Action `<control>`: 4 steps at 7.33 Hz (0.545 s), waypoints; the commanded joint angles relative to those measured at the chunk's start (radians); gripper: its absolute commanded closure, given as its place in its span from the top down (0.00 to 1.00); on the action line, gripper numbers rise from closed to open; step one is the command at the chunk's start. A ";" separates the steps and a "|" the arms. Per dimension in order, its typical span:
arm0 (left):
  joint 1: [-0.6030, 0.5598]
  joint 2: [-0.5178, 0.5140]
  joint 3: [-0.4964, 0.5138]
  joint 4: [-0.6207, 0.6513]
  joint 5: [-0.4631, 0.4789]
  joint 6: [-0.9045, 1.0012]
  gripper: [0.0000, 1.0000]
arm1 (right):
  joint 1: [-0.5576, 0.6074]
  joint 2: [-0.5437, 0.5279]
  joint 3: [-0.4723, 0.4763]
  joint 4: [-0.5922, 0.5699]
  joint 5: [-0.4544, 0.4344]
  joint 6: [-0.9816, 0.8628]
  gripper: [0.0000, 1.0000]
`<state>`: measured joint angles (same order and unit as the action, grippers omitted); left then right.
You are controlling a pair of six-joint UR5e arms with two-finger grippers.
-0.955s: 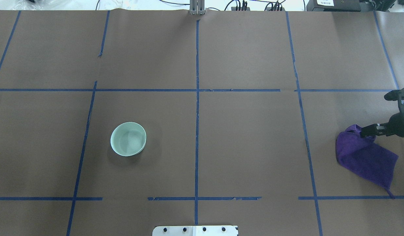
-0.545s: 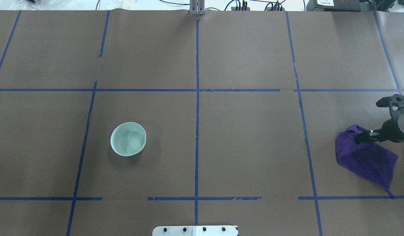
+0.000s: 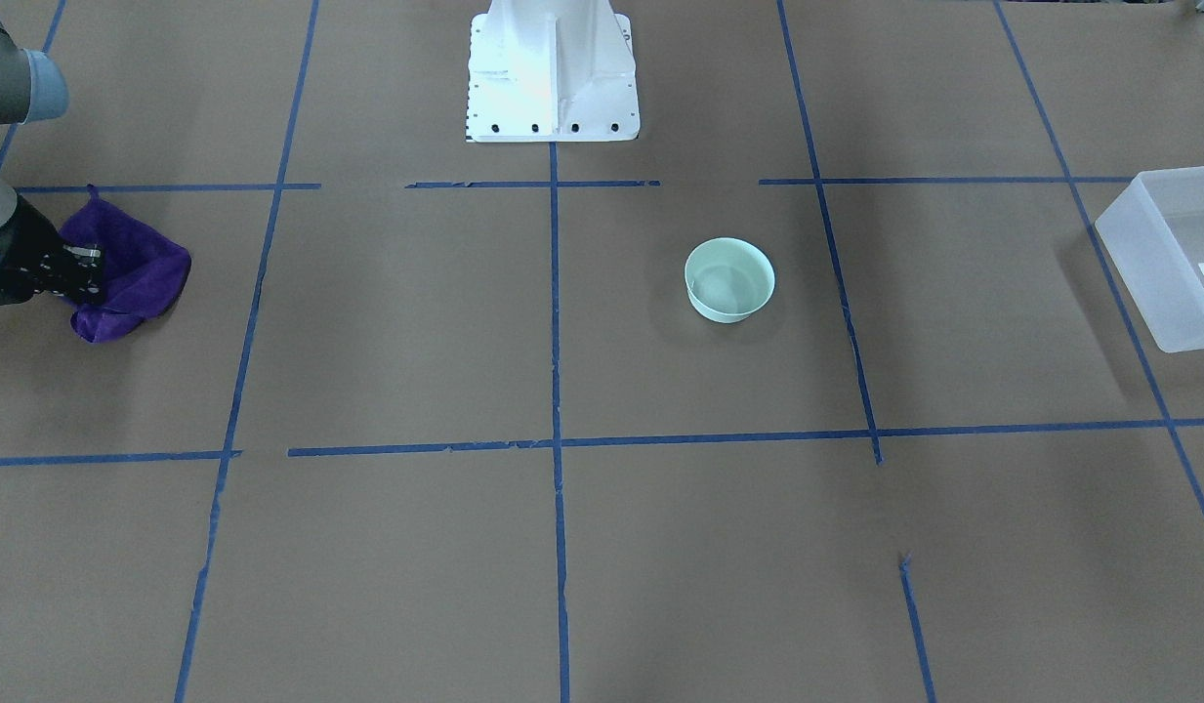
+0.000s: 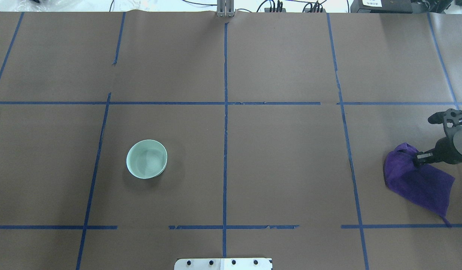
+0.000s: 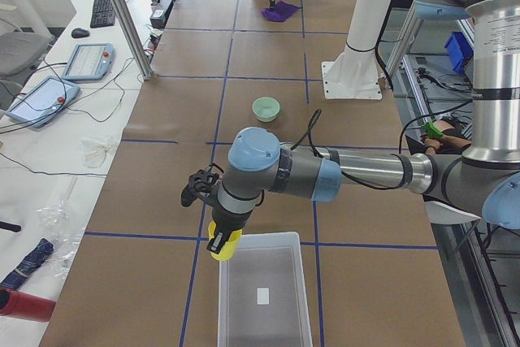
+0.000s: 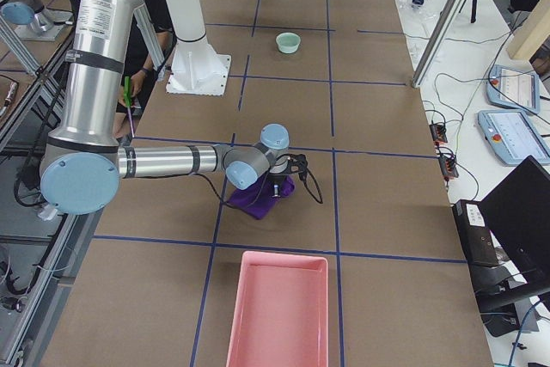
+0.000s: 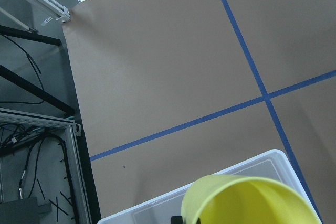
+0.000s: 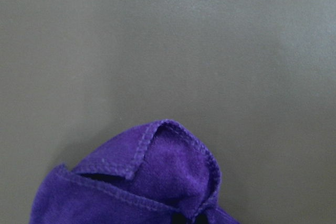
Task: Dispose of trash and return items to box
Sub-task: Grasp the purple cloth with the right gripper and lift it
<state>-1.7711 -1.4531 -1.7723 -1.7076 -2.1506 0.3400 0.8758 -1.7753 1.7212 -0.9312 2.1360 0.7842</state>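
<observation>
My left gripper [image 5: 218,241] is shut on the small yellow cup [image 5: 221,247] and holds it above the near corner of the translucent white box [image 5: 264,290]. The left wrist view shows the cup [image 7: 247,203] close up, over the box rim [image 7: 157,203]. The box also shows in the front view [image 3: 1148,244]. My right gripper [image 4: 418,160] is closing on a fold of a purple cloth [image 4: 418,180] at the table's right end. The right wrist view shows the cloth [image 8: 142,187] gathered at the fingers.
A mint-green bowl [image 4: 146,159] stands upright left of the table's middle, also in the front view [image 3: 729,280]. A pink tray [image 6: 277,315] lies at the table's right end, near the cloth. Blue tape lines grid the brown paper.
My right wrist has turned and shifted slightly left and toward the robot over the cloth's folded corner. The cloth's top fold has moved a little. The bowl has not moved.
</observation>
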 commanded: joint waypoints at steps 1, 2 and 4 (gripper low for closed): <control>-0.001 0.003 0.055 -0.004 0.000 0.001 0.00 | 0.026 -0.003 0.049 -0.006 0.060 0.001 0.00; -0.001 0.003 0.069 -0.009 -0.002 -0.001 0.00 | 0.084 -0.007 0.081 -0.009 0.096 0.000 0.00; -0.001 0.029 0.080 -0.009 -0.011 -0.044 0.00 | 0.199 -0.012 0.142 -0.015 0.152 -0.005 0.00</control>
<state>-1.7717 -1.4372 -1.6999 -1.7157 -2.1569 0.3231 1.0048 -1.7856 1.8301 -0.9438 2.2498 0.7828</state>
